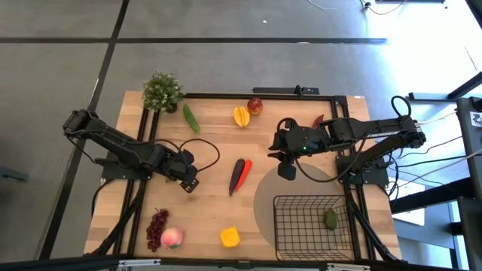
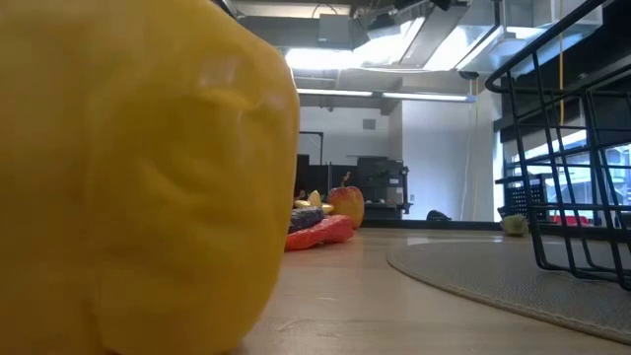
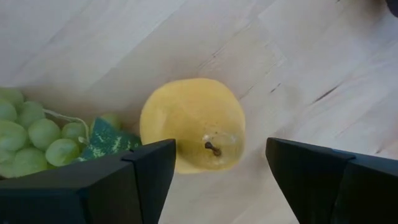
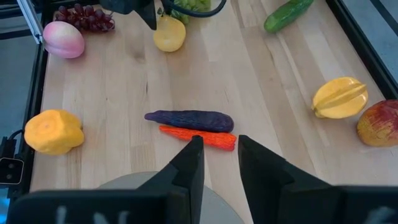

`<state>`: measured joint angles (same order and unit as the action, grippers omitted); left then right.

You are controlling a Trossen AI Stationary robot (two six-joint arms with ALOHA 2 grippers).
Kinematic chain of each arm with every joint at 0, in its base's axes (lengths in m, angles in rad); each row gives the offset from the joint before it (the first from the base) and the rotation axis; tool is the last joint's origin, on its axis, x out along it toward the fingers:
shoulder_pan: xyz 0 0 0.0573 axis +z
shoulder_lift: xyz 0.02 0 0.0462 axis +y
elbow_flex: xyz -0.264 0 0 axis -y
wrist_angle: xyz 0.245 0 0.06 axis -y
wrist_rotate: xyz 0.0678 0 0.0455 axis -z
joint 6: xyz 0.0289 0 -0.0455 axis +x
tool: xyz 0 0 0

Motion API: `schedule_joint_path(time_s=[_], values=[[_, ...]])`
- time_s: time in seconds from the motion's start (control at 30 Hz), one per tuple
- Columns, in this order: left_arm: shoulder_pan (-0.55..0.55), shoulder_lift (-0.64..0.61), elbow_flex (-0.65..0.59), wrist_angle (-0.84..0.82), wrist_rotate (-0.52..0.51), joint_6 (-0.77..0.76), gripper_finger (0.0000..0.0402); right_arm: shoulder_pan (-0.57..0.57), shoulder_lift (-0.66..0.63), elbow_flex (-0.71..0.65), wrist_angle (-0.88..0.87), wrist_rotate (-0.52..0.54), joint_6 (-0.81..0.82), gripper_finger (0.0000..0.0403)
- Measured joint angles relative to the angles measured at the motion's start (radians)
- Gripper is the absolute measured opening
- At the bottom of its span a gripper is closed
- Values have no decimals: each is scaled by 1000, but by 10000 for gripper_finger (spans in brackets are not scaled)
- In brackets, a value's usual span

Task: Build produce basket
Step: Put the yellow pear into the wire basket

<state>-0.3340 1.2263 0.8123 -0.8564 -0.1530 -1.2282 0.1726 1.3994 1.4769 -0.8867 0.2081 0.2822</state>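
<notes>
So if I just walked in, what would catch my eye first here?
Probably the left end effector, open over a yellow fruit beside green grapes. Then the black basket at the table's near right corner, holding only one greenish item. In the low view, a yellow pepper fills half the picture.

In the low view the near yellow pepper (image 2: 138, 177) fills the left, hiding the table behind it.

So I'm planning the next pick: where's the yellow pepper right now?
In the high view the yellow pepper sits on the table near the front edge, between the pink peach on the left and the basket on the right.
</notes>
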Motion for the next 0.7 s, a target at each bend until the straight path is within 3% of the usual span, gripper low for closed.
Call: schedule_joint_path(time_s=[0.7], values=[[0, -1, -73, 65, -25, -19, 230, 0, 0, 0, 0, 0, 0, 90]])
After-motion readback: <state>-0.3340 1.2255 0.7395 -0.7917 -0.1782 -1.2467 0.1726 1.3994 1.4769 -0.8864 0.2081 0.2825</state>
